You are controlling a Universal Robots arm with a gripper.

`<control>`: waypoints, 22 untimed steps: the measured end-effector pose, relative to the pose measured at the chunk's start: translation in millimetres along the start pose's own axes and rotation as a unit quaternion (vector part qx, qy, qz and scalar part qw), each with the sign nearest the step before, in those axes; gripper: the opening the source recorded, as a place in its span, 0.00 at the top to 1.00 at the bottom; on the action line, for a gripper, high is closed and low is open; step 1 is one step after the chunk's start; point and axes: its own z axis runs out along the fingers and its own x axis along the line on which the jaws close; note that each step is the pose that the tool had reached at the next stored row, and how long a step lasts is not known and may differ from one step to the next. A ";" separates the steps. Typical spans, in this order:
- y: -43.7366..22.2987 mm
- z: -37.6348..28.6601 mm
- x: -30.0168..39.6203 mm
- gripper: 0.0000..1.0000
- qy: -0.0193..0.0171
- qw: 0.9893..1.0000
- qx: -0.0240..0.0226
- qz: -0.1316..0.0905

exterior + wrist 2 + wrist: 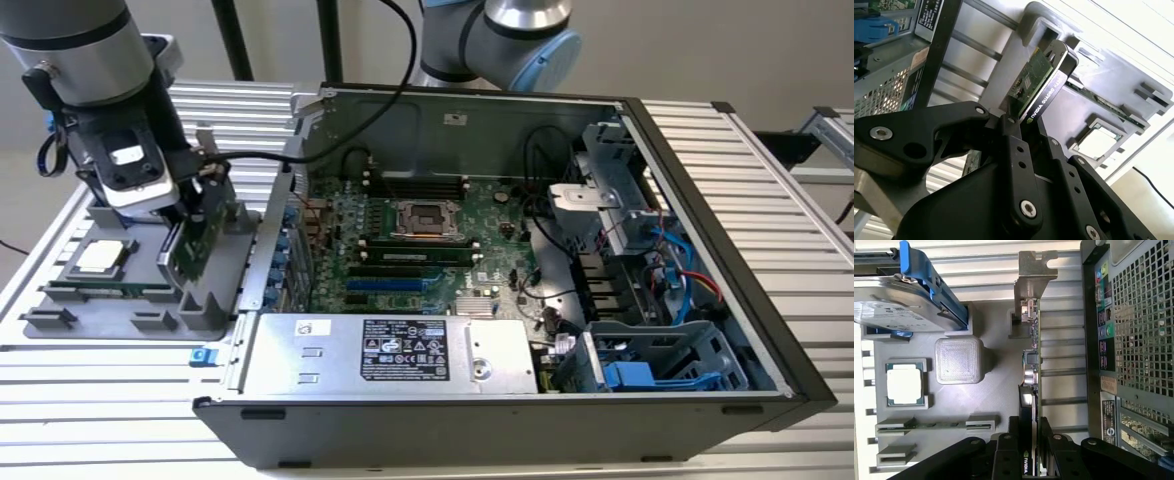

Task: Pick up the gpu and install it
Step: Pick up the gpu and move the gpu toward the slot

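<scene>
Gripping: the gripper (1031,440) is clenched on the gpu (1033,362), one black finger pressed to each flat face, around the middle of the card's length; taking it by the faces keeps the thin card from tipping sideways
Gpu: it stands on its long edge in the grey holder tray (996,395), to the exterior view's left of the computer case (507,430) and just beside the case's outer wall; set upright like this, both faces are open for fingers to close on
Bracket: the silver bracket (1036,275) sits at one end of the card, beside a notch of the tray that looks made to steady that end
Lift: I cannot tell whether the card's lower edge has left its slot in the tray
Tray neighbours: the hard drive (904,302) in its blue frame, the processor chip (904,382) and the memory stick (929,424) each have their own pocket, well apart from the card, so the fingers reach one part without knocking another
Case: it lies on its side with the panel off, so the motherboard (501,250) faces up and is reachable from above; the blue expansion slots (380,285) on its near left part look empty
Progress: by my reading the pick-up is in hand and the card is not yet installed
</scene>
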 end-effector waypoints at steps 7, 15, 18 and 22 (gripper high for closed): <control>0.3 -3.2 0.0 1.00 0.000 1.000 0.000 0.000; 0.2 -6.0 -0.1 1.00 0.000 1.000 0.000 0.000; 0.2 -6.8 -0.1 1.00 0.000 1.000 0.000 0.000; 0.2 -8.1 -0.1 1.00 0.000 1.000 0.000 0.000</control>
